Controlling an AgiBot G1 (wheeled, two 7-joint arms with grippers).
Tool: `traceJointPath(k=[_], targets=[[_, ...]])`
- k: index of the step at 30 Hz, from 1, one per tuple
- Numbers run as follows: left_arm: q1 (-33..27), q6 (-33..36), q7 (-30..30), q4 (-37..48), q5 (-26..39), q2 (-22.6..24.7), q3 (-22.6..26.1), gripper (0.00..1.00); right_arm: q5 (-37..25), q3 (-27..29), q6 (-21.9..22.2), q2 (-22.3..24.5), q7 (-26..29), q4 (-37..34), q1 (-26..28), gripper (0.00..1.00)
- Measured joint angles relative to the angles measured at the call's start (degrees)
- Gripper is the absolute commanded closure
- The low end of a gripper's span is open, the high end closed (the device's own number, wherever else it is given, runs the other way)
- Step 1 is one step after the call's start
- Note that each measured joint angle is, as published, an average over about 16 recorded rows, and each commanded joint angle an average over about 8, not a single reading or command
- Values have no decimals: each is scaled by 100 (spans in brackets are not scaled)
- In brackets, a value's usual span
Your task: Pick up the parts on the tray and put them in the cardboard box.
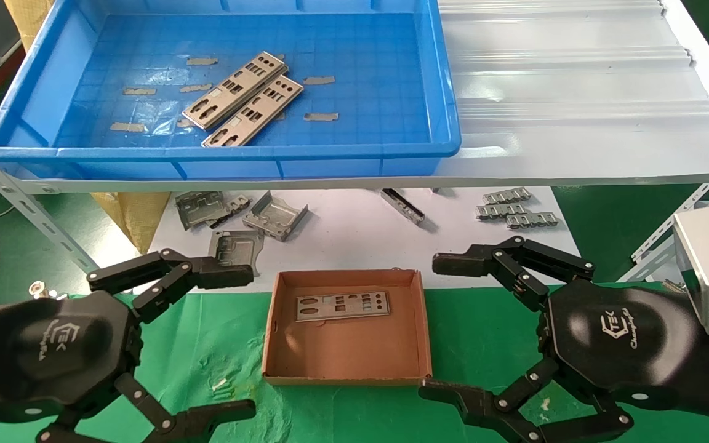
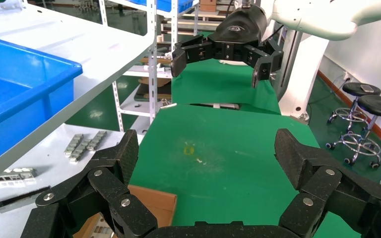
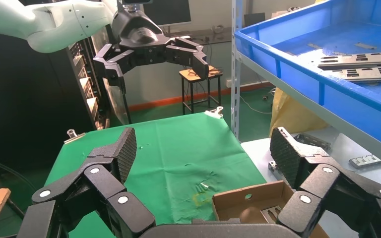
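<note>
Two parts (image 1: 242, 100) are lying side by side, touching, on the floor of the blue tray (image 1: 219, 151), which is sitting on the white shelf (image 1: 576, 92) at the far side of the scene. A third part (image 1: 342, 306) is lying flat in the box (image 1: 347, 369), near its far wall.

The box is resting on the green cloth (image 1: 207, 344) between the two grippers. The left gripper (image 1: 231, 341) is hovering just beside the box's left wall, fingers spread wide and holding nothing. The right gripper (image 1: 444, 326) is hovering just beside the box's right wall, likewise spread wide and empty. Neither is touching the box or the part inside it. Both are well apart from the parts in the tray.

Bent brackets (image 1: 237, 215) and clip strips (image 1: 514, 209) are lying on the white sheet (image 1: 354, 240) under the shelf.
</note>
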Motion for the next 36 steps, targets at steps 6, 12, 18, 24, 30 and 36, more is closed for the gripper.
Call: traceJointPath(k=[6,12,18,24,30,36], targets=[[-3,0,2,6,3,3,2,0,0,0,0,0,0,0,0,0],[-4,0,4,9,6,5,5,0,0,0,0,0,0,0,0,0],[-6,0,6,12,7,7,7,0,0,0,0,0,0,0,0,0],[-8,0,8,14,7,9,8,0,-1,0,0,0,0,0,0,0],[-9,0,8,16,7,10,9,0,-1,0,0,0,0,0,0,0],[-9,0,8,17,7,10,9,0,-1,0,0,0,0,0,0,0]])
